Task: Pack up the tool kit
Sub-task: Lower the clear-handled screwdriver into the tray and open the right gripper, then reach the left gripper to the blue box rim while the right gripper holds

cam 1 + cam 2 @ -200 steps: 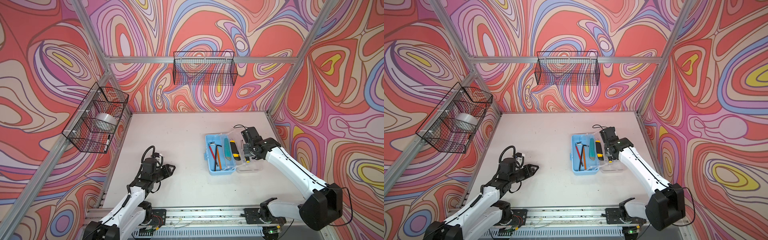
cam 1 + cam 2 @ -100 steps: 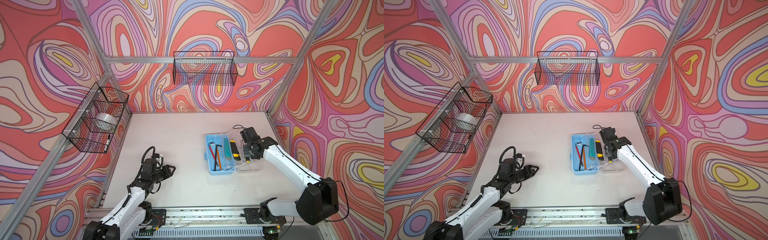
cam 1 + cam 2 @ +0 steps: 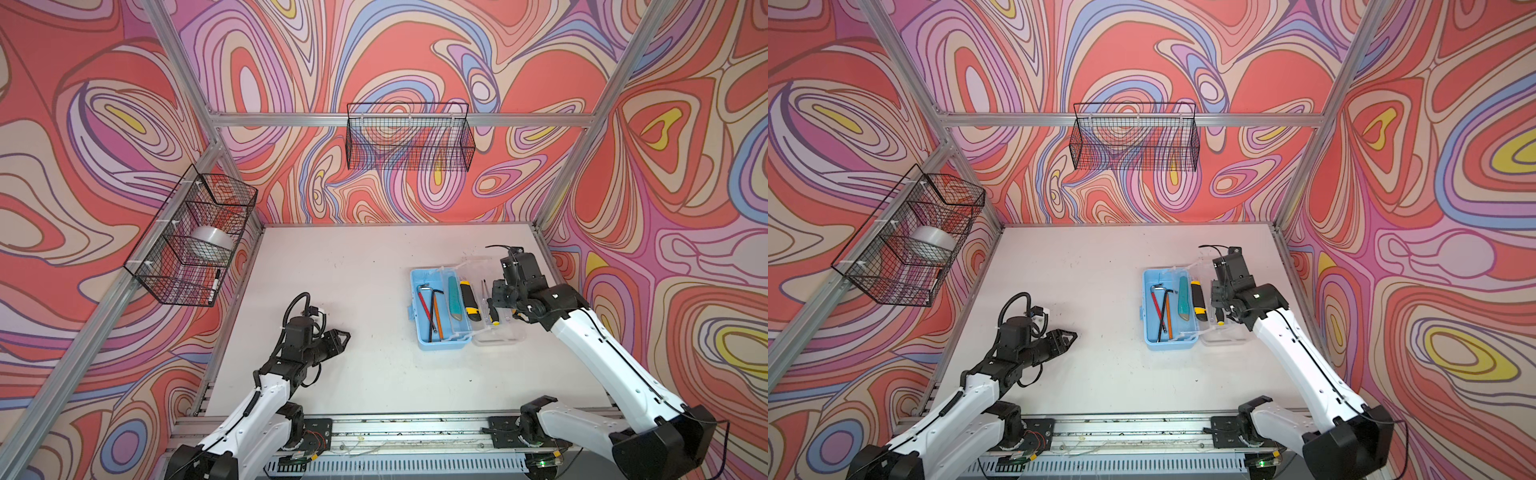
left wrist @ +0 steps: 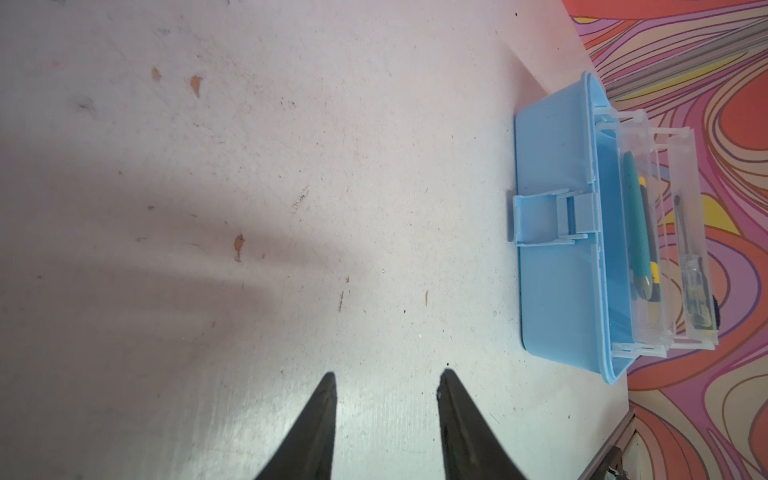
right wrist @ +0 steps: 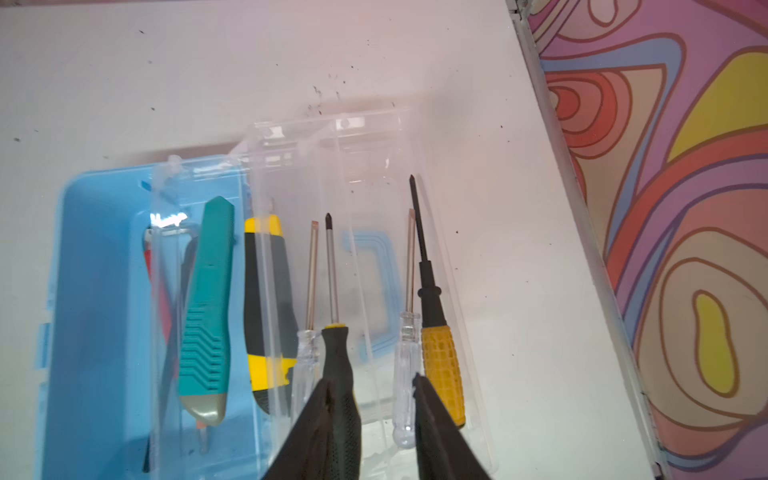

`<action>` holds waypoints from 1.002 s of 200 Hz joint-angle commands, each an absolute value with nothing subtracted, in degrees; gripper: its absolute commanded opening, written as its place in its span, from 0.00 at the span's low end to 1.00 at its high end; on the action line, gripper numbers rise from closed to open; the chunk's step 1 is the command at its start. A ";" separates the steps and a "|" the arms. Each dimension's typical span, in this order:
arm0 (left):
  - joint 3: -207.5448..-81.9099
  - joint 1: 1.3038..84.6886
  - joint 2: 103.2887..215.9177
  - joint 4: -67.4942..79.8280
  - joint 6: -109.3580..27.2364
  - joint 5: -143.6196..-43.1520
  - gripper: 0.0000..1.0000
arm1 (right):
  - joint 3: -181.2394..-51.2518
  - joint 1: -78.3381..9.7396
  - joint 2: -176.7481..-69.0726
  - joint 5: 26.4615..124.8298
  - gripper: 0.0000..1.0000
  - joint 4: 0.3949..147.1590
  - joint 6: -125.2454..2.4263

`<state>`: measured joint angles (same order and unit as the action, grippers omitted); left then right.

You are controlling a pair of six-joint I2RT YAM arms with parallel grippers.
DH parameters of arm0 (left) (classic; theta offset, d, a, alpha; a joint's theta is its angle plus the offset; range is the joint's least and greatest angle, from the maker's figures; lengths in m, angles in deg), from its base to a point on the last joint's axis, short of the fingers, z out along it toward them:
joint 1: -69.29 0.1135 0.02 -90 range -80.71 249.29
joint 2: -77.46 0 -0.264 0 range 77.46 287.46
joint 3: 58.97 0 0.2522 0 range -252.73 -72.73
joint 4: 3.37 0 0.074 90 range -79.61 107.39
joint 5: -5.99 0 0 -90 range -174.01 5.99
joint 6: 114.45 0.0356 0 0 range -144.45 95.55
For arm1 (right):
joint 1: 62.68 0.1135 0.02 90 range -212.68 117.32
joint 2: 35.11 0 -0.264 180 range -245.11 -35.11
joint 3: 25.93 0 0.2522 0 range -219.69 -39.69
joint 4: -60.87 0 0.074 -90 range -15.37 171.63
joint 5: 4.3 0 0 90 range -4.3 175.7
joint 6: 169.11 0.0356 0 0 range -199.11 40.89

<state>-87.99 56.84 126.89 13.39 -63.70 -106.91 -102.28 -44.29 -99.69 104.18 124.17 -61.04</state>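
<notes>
Black-handled screwdriver [image 5: 338, 357] lies just beside the parted, empty right fingers [image 5: 436, 440]; left fingers [image 4: 461, 428] gape too.

The worktop carries one light-blue box [image 3: 442, 344], three hex keys [image 3: 434, 309], two utility knives [image 5: 205, 316] and four screwdrivers [image 5: 442, 365]. Two wire baskets [image 3: 409, 137], one tape roll [image 3: 212, 240] and one marker [image 3: 215, 284] are also there.

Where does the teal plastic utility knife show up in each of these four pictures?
Top view: teal plastic utility knife, right of centre, in the light-blue plastic box.
Top view: same spot.
Left wrist: beyond the box's near wall.
Right wrist: beside the yellow-and-black knife, at.
Shared landmark: the box.
</notes>
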 commanded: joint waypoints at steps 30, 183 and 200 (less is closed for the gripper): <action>-95.15 46.77 130.55 16.38 -63.61 -95.95 0.41 | -101.29 -44.36 -94.29 97.26 0.35 122.91 -57.98; -139.50 28.42 167.12 25.12 -53.76 -81.82 0.50 | -90.62 -35.93 -88.66 97.98 0.36 117.26 -53.77; -144.84 28.33 172.57 28.05 -53.42 -80.82 0.49 | -89.72 -35.89 -87.90 98.02 0.36 116.85 -53.66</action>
